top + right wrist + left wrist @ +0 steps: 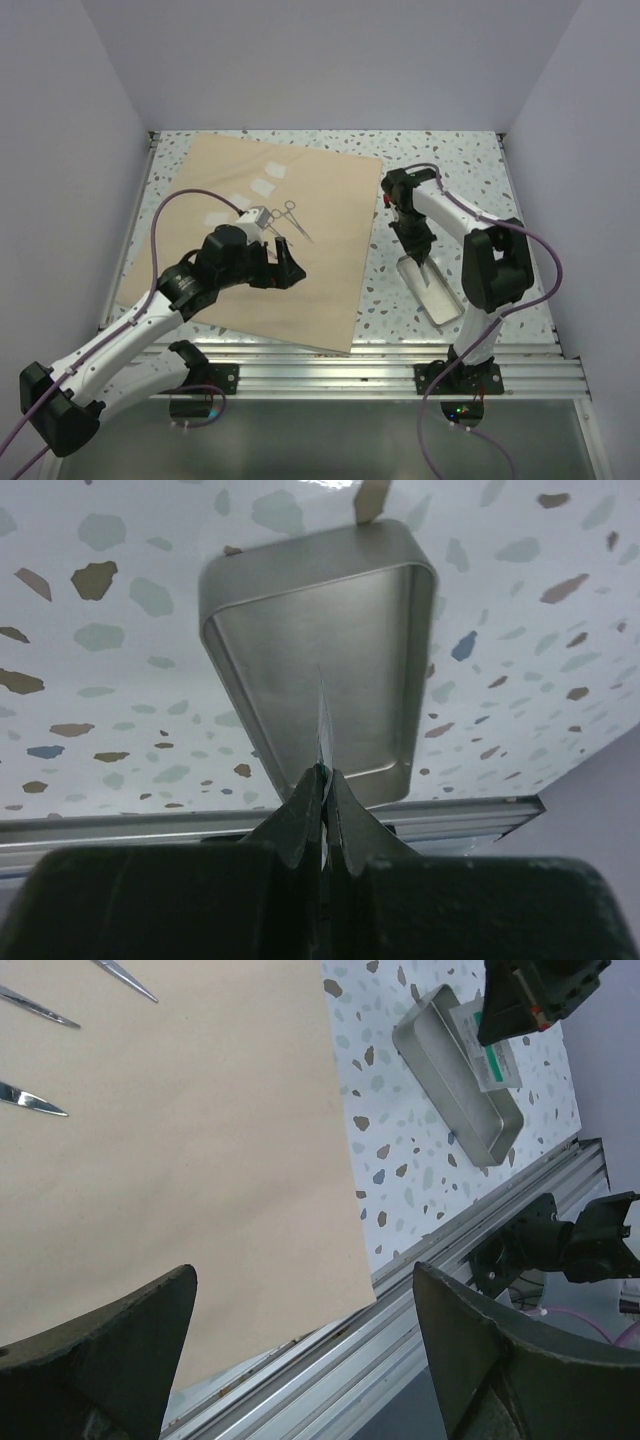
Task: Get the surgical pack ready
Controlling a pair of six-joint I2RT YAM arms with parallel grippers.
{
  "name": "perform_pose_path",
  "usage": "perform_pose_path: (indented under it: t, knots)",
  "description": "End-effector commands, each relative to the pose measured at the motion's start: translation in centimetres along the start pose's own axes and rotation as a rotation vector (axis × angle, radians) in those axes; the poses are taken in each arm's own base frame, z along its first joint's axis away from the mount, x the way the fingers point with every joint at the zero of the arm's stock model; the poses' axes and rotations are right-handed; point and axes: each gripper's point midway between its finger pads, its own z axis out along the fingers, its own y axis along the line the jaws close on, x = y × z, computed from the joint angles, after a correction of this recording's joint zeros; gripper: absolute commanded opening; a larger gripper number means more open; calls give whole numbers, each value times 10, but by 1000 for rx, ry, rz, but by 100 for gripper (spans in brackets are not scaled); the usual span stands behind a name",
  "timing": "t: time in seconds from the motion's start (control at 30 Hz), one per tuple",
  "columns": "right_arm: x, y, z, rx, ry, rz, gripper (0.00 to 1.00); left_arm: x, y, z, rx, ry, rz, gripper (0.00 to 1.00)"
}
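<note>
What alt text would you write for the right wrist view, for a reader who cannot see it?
The right arm's fingers pinch a thin white packet, seen edge-on, above an empty shiny metal tray on a speckled table. An aluminium rail runs along the table's near edge.

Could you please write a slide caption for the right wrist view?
Right gripper, shut on a thin packet, hovers above the metal tray.
</note>
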Motion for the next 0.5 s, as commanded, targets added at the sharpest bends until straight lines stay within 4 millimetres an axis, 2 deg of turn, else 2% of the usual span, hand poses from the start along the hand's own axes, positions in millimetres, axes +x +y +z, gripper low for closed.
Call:
perform_pose_path:
  t: [0.0, 0.07, 0.2, 0.3, 0.47]
  knots:
    - [2, 22, 14, -117, 39, -57, 0, -10, -10, -4, 31, -10, 39, 93]
    - [6, 25, 23, -123, 59, -60, 0, -7, -9, -3, 37, 3, 41, 93]
    - [5, 32, 28, -155, 42, -52, 0, -4, -9, 3, 39, 27, 43, 93]
    - [15, 39, 39, -184, 72, -65, 0, -3, -9, 5, 35, 42, 45, 93]
    - [11, 45, 48, -206, 79, -72, 1, -5, -9, 7, 23, 43, 50, 93]
